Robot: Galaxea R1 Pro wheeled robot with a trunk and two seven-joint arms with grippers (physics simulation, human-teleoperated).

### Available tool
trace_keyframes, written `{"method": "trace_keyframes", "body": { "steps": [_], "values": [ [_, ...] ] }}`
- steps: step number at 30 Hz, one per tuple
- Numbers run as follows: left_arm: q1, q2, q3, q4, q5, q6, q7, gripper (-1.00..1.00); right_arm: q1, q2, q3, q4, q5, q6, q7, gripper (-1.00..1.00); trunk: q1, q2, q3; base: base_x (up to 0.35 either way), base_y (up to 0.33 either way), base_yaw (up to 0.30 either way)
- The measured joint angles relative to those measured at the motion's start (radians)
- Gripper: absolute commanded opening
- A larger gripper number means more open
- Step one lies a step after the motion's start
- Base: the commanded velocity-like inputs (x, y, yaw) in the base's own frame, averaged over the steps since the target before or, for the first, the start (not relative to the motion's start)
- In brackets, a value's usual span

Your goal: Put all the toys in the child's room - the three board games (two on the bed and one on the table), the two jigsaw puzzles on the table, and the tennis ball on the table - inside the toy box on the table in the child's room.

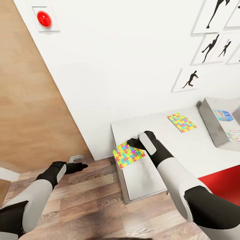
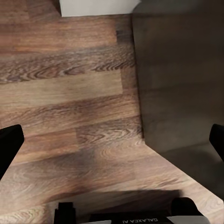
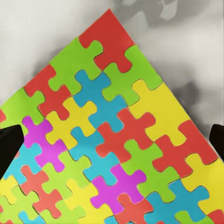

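Head view: right gripper (image 1: pixel 136 142) is at the near puzzle (image 1: pixel 128 154), which is over the surface (image 1: pixel 200 146) corner. The wrist hides the jaws, so I cannot tell if it is gripped or just touched. Second puzzle (image 1: pixel 181 122) lies flat further along, apart from the toy box (image 1: pixel 213 130). The box is cut off at the frame edge, with a blue game (image 1: pixel 223 115) and a white-green game (image 1: pixel 234 135) inside. Left gripper (image 1: pixel 78 166) hangs over the floor (image 1: pixel 83 200), empty.

Left wrist view: jaws wide, fingertips (image 2: pixel 9 147) at the frame sides, nothing between them. Wood floor and the dark desk side (image 2: pixel 182 84) are below.

Right wrist view: puzzle (image 3: pixel 107 144) is close under the camera and spans between the dark fingertips (image 3: pixel 9 147), jaws wide. Contact is not visible.

Risk: the thin mat is over the corner, so it could drop to the floor, and a pinch on one edge could let it flop or slip. Ball and third game unseen.
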Motion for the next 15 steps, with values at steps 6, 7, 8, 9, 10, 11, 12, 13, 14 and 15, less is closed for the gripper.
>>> {"method": "trace_keyframes", "body": {
  "steps": [6,7,8,9,10,11,12,13,14,15],
  "values": [
    [0.000,0.000,0.000,0.000,0.000,0.000,0.000,1.00,0.000,0.000,0.000,0.000,0.000,0.000,0.000,1.00,0.000,0.000,0.000,-0.011,0.061,0.000],
    [0.000,0.000,0.000,0.000,0.000,0.000,0.000,1.00,0.000,0.000,0.000,0.000,0.000,0.000,0.000,1.00,0.000,0.000,0.000,-0.066,0.134,0.000],
    [0.000,0.000,0.000,0.000,0.000,0.000,0.000,1.00,0.000,0.000,0.000,0.000,0.000,0.000,0.000,1.00,0.000,0.000,0.000,-0.060,0.120,0.000],
    [0.000,0.000,0.000,0.000,0.000,0.000,0.000,1.00,0.000,0.000,0.000,0.000,0.000,0.000,0.000,1.00,0.000,0.000,0.000,-0.038,0.077,0.000],
    [0.000,0.000,0.000,0.000,0.000,0.000,0.000,1.00,0.000,0.000,0.000,0.000,0.000,0.000,0.000,1.00,0.000,0.000,0.000,-0.025,0.049,0.000],
    [0.000,0.000,0.000,0.000,0.000,0.000,0.000,1.00,0.000,0.000,0.000,0.000,0.000,0.000,0.000,1.00,0.000,0.000,0.000,-0.020,0.039,0.000],
    [0.000,0.000,0.000,0.000,0.000,0.000,0.000,1.00,0.000,0.000,0.000,0.000,0.000,0.000,0.000,1.00,0.000,0.000,0.000,-0.010,0.020,0.000],
    [0.000,0.000,0.000,0.000,0.000,0.000,0.000,1.00,0.000,0.000,0.000,0.000,0.000,0.000,0.000,1.00,0.000,0.000,0.000,-0.008,0.016,0.000],
    [0.000,0.000,0.000,0.000,0.000,0.000,0.000,1.00,0.000,0.000,0.000,0.000,0.000,0.000,0.000,1.00,0.000,0.000,0.000,-0.005,0.010,0.000],
    [0.000,0.000,0.000,0.000,0.000,0.000,0.000,1.00,0.000,0.000,0.000,0.000,0.000,0.000,0.000,1.00,0.000,0.000,0.000,-0.004,0.008,0.000]
  ]
}}
